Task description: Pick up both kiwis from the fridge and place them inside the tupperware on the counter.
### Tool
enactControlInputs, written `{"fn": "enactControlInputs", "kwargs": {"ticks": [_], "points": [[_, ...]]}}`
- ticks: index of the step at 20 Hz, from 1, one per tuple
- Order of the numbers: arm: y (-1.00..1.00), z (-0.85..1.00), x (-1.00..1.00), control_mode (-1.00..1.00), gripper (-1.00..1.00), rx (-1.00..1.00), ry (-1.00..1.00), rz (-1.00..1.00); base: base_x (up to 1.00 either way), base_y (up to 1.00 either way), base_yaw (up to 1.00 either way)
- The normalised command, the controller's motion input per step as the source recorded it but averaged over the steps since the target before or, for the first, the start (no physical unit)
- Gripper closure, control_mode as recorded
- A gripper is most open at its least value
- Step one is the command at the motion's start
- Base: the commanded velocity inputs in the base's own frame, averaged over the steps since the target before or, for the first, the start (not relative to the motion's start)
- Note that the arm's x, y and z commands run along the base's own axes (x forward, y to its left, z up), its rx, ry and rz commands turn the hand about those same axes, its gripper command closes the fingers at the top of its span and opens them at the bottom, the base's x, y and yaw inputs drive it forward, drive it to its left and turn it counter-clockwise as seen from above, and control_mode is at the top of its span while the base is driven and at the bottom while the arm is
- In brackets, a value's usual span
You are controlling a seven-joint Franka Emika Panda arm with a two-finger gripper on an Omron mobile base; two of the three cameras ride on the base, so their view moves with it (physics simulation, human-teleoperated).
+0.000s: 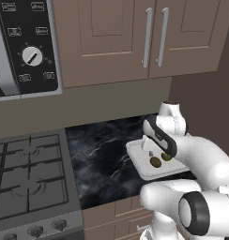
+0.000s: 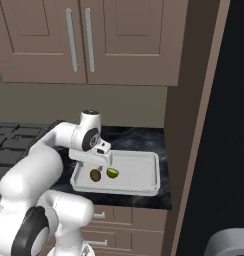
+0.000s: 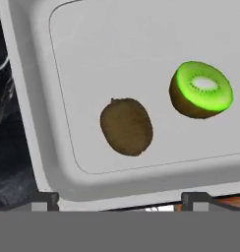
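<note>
The white tupperware [image 1: 135, 158] [image 2: 144, 172] [image 3: 33, 113] sits on the black marble counter [image 1: 102, 159] [image 2: 136, 134]. Both kiwis lie inside it, near its left end in the right base view. The brown whole kiwi [image 1: 155, 162] [image 2: 95, 175] [image 3: 126, 126] and the green cut-faced kiwi [image 1: 166, 157] [image 2: 112, 173] [image 3: 201, 90] lie side by side, a small gap between them. My gripper [image 1: 153, 152] [image 2: 100, 166] [image 3: 120, 201] hangs just above them, open, its fingertips [image 3: 45, 201] wide apart and holding nothing.
A grey gas stove [image 1: 27, 178] borders the counter on the left. Tan wall cupboards [image 1: 135, 37] [image 2: 94, 40] with bar handles hang above. A brown side panel [image 2: 194, 125] and the tall black fridge side [image 2: 234, 125] close off the right.
</note>
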Motion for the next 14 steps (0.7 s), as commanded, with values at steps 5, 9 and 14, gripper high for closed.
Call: {"fn": "enactControlInputs", "kwargs": {"ticks": [5,9,14], "points": [[0.0,0.52,-0.61,-1.0,-1.0,0.0,0.0,-0.13,0.0,0.0,0.0],[0.0,0.55,-0.58,-1.0,-1.0,0.0,0.0,-0.1,0.0,0.0,0.0],[0.0,0.64,-0.46,-1.0,-1.0,0.0,0.0,-0.05,0.0,0.0,0.0]]}}
